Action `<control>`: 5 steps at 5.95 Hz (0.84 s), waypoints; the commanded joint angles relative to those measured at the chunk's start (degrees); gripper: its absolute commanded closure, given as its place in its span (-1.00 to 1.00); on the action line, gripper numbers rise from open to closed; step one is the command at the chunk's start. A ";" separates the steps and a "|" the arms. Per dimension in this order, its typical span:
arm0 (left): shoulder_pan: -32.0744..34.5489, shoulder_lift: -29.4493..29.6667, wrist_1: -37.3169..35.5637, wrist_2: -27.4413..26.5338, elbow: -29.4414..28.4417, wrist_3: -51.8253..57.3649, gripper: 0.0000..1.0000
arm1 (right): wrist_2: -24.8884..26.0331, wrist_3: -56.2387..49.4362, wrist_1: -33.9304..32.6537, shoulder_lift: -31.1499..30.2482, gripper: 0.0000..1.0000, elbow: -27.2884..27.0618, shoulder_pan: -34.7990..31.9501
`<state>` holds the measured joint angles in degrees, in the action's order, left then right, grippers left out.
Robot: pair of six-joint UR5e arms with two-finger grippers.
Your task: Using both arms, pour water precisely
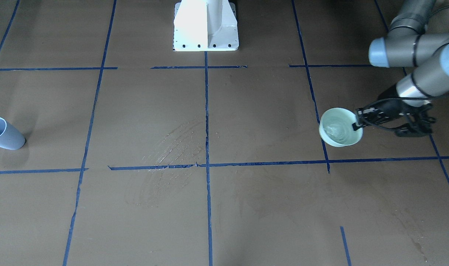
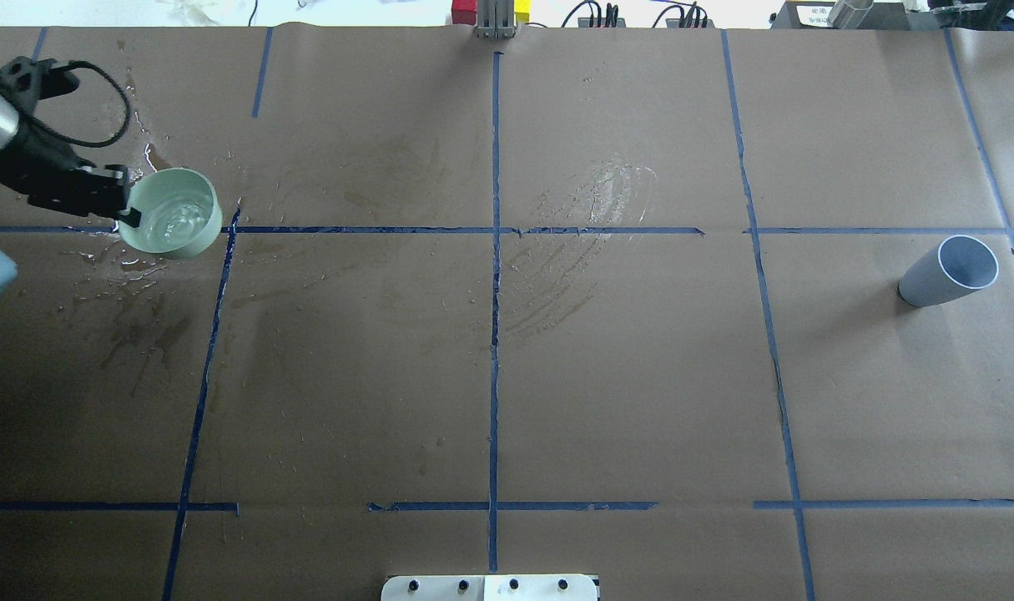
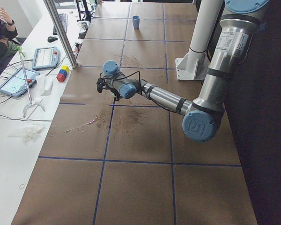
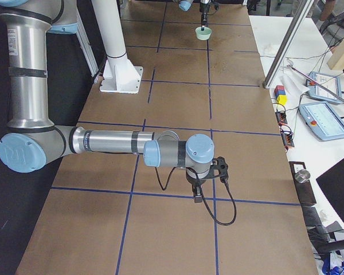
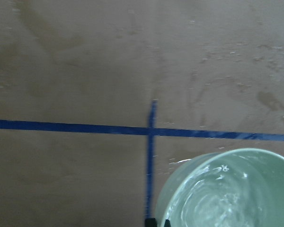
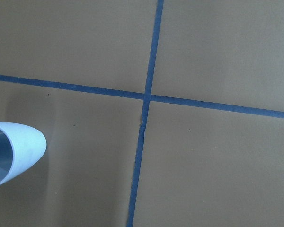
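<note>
Since the left hand (image 2: 127, 209) is closed on only the rim of the green water cup (image 2: 173, 215), well apart from the blue cup (image 2: 949, 271), a jerk could spill it on the bench (image 2: 640, 376); for the right hand (image 4: 197, 192) I cannot tell the opening.

Brown table (image 2: 640, 401), blue tape grid (image 2: 494, 334), white pedestal (image 1: 206, 26), coloured blocks (image 3: 62, 73), tablet (image 4: 324, 120)

The left arm (image 3: 164, 98) and right arm (image 4: 109, 141) are built of silver-grey tubes, capped light blue at the joints; a black cable (image 4: 228, 192) is looped at each wrist; the white pedestal (image 1: 206, 26) is bolted down
</note>
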<state>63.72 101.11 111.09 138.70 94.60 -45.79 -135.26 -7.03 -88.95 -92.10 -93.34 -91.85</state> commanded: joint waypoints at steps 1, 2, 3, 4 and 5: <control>2.64 -8.26 5.49 0.52 -0.73 7.98 1.00 | 0.00 0.00 0.00 -0.01 -0.99 -0.09 0.00; 2.55 -10.99 10.06 0.34 -2.56 7.74 1.00 | 0.00 0.00 0.00 0.08 -0.99 0.00 0.00; 2.55 -11.20 14.37 0.25 -5.63 7.39 1.00 | 0.00 0.00 0.00 0.08 -0.99 0.00 0.00; 2.38 -11.02 19.64 0.25 -9.14 4.60 1.00 | 0.00 0.00 0.00 -0.01 -0.99 0.00 0.00; 2.20 -10.94 25.78 0.17 -12.30 0.13 1.00 | 0.08 0.00 0.00 -0.01 -0.99 0.00 0.00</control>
<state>66.07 90.16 131.23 138.94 85.42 -42.03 -135.24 -7.03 -88.95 -92.08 -93.34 -91.85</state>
